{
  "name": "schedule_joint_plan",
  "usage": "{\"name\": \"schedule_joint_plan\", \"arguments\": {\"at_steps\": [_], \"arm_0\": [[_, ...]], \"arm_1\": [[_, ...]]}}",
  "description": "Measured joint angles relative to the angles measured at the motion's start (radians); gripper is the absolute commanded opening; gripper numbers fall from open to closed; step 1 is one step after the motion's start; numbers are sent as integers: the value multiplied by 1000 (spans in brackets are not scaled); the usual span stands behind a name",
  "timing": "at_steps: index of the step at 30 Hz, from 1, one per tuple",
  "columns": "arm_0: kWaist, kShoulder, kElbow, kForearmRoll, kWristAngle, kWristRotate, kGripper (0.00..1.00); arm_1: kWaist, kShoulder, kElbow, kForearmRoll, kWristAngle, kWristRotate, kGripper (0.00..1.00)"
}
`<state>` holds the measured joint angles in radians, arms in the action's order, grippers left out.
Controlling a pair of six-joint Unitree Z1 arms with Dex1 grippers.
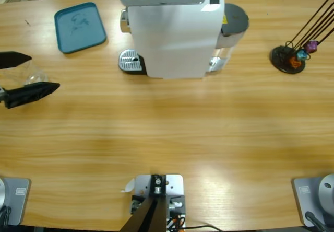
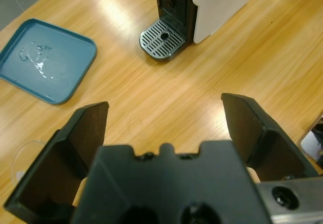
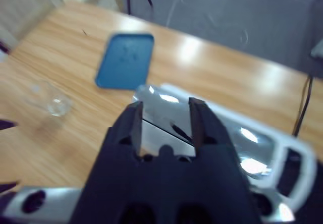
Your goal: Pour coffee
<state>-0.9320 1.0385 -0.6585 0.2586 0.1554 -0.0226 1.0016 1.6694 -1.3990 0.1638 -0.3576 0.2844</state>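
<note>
At the left edge of the frame, the left tool (image 1: 26, 75) stands open near a clear glass (image 1: 32, 76) on the counter (image 1: 167, 132), while the right tool (image 3: 165, 118) is open above the coffee machine (image 1: 175, 31).

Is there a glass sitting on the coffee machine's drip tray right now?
No, the round metal drip tray in front of the coffee machine is bare in the left wrist view.

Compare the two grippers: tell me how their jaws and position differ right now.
The left gripper has its jaws spread wide over bare table; the right gripper holds its jaws closer together, though still apart. The left gripper hovers near the clear glass, facing the teal tray; the right gripper looks down from above the coffee machine. Both hold nothing.
</note>
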Motion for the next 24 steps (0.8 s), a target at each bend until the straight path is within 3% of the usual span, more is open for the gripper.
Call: {"name": "schedule_joint_plan", "arguments": {"at_steps": [5,10,14,19,24], "arm_0": [[1,-91,12,19,86,-100,997],[19,-100,-27,220,211,-246,1000],[99,-100,-56,281,271,-406,1000],[120,-18,-50,289,364,-495,1000],[127,118,56,163,454,-570,1000]], "arm_1": [[-1,-214,59,13,154,-51,1000],[-3,-319,261,115,255,-74,1000],[-3,-374,402,165,266,-93,1000],[-3,-449,500,173,266,-95,1000],[-3,-457,565,173,261,-94,1000]]}}
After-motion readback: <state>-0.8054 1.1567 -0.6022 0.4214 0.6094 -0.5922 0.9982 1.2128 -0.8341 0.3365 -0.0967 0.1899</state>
